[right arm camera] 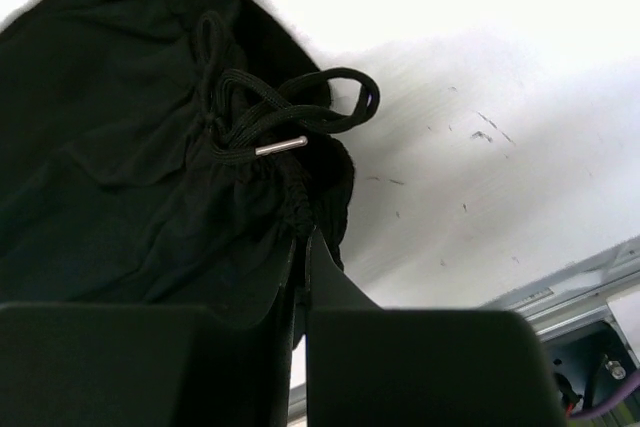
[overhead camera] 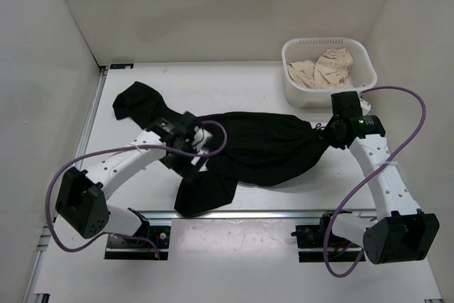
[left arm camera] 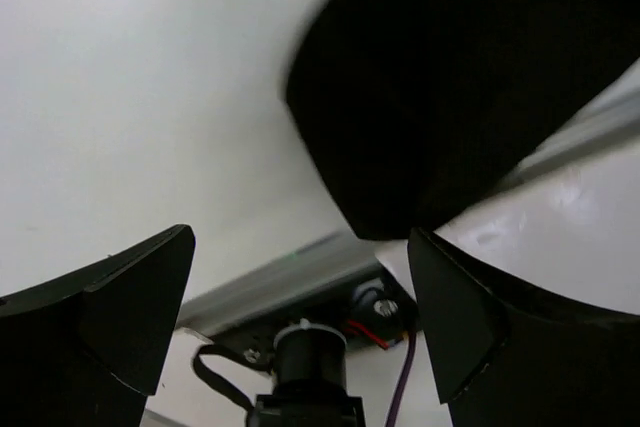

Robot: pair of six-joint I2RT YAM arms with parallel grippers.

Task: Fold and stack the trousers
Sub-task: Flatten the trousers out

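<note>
The black trousers [overhead camera: 262, 143] lie spread across the white table, one leg reaching to the back left and the other bunched near the front rail. My left gripper [overhead camera: 193, 155] hovers over the legs, open, with nothing between its fingers. In the left wrist view its jaws [left arm camera: 300, 237] stand wide apart, and the trousers [left arm camera: 460, 77] show beyond them at the upper right. My right gripper [overhead camera: 323, 133] is shut on the waistband at the trousers' right end. In the right wrist view the gripper [right arm camera: 302, 237] pinches gathered fabric of the trousers [right arm camera: 130, 147], just below the drawstring [right arm camera: 290, 112].
A white basket [overhead camera: 291, 69] holding a beige cloth [overhead camera: 323, 69] stands at the back right, just behind my right wrist. White walls close in the table on the left, back and right. A metal rail [overhead camera: 234, 213] runs along the near edge.
</note>
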